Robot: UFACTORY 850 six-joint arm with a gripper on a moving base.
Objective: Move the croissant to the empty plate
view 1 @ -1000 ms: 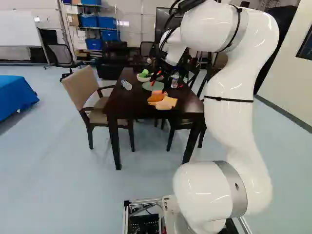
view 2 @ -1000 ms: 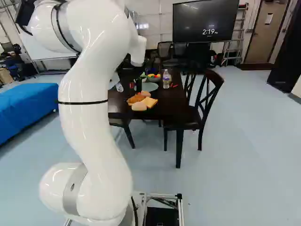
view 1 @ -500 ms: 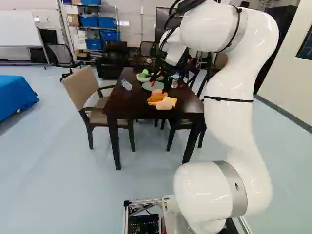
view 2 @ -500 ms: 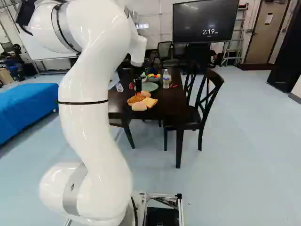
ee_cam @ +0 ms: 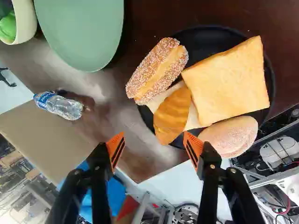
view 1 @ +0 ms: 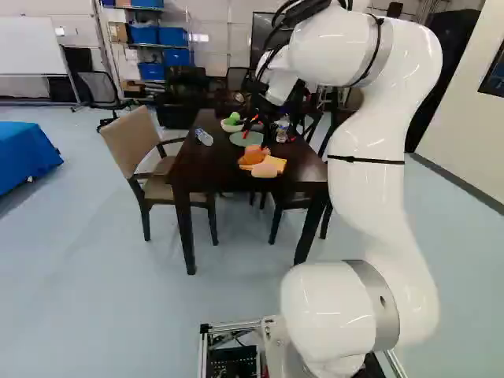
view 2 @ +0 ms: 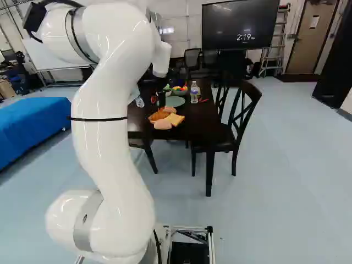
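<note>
Fingers (ee_cam: 115,145) of the gripper (view 1: 256,140) spread apart; from the wrist view, cannot tell whether either touches food. Croissant (ee_cam: 172,116) ahead of the gap, nearer one finger, lying over a pale slice on the black plate (ee_cam: 203,42). Sharing that plate: sugar-crusted bun (ee_cam: 154,67) and square bread slice (ee_cam: 229,79) to either side, round bun (ee_cam: 231,135) by the slice. Farther out, the green plate (ee_cam: 81,32), apart from the black one; beside it, a bowl (ee_cam: 27,18) holding something green. Clear bottle (ee_cam: 60,106) on its side; another bottle (view 2: 194,92) upright on the dark table (view 2: 206,124). Chairs (view 1: 130,146) around.
</note>
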